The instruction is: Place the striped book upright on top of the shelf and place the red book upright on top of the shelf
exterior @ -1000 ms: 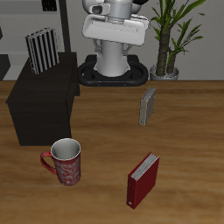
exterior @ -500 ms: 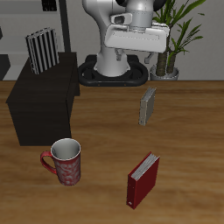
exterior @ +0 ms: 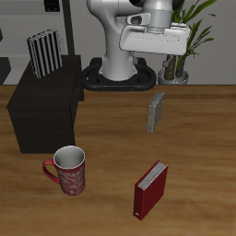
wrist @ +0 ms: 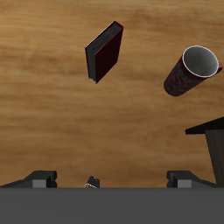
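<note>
The striped book (exterior: 41, 53) stands upright on top of the dark shelf (exterior: 46, 109), at its back corner. The red book (exterior: 150, 189) stands upright on the table near the front edge; it also shows in the wrist view (wrist: 105, 51). My gripper (exterior: 157, 57) hangs high above the back of the table, over the small grey book (exterior: 156, 111), far from the red book. In the wrist view the gripper (wrist: 112, 179) is open and empty, with its fingers (wrist: 39, 179) wide apart. A corner of the shelf (wrist: 210, 140) shows there too.
A red patterned mug (exterior: 69, 171) stands near the front edge beside the shelf; it also shows in the wrist view (wrist: 190, 70). A potted plant (exterior: 180, 41) stands at the back beside the robot's base. A grey shelving unit (exterior: 9, 41) stands behind the shelf.
My gripper has swung sideways from in front of the robot's base, away from the shelf and toward the plant. It stays open and empty. The books and mug have not moved.
</note>
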Controlling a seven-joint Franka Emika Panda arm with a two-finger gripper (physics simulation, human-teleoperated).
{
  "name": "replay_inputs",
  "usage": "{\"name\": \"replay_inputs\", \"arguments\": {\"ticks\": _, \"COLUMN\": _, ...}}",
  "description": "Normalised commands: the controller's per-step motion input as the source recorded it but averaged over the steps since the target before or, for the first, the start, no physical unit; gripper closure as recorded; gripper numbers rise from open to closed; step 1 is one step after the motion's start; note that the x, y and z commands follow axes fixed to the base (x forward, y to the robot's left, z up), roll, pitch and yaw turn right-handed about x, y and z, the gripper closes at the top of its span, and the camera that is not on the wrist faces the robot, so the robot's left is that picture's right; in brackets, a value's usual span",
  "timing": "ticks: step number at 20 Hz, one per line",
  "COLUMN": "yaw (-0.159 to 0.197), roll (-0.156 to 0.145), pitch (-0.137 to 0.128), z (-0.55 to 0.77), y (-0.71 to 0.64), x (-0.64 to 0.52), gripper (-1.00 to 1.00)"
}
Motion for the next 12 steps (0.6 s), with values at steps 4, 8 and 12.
{"name": "replay_inputs", "arguments": {"ticks": 4, "yaw": 0.03, "roll": 0.129, "pitch": 0.046, "z": 0.13, "y": 0.19, "x": 0.5, "gripper": -1.0}}
{"name": "replay_inputs", "arguments": {"ticks": 8, "yaw": -0.002, "roll": 0.041, "pitch": 0.007, "z": 0.21, "y": -0.03, "x": 0.65, "gripper": -1.0}}
{"name": "replay_inputs", "arguments": {"ticks": 12, "yaw": 0.02, "roll": 0.032, "pitch": 0.04, "z": 0.01, "y": -0.05, "x": 0.59, "gripper": -1.0}}
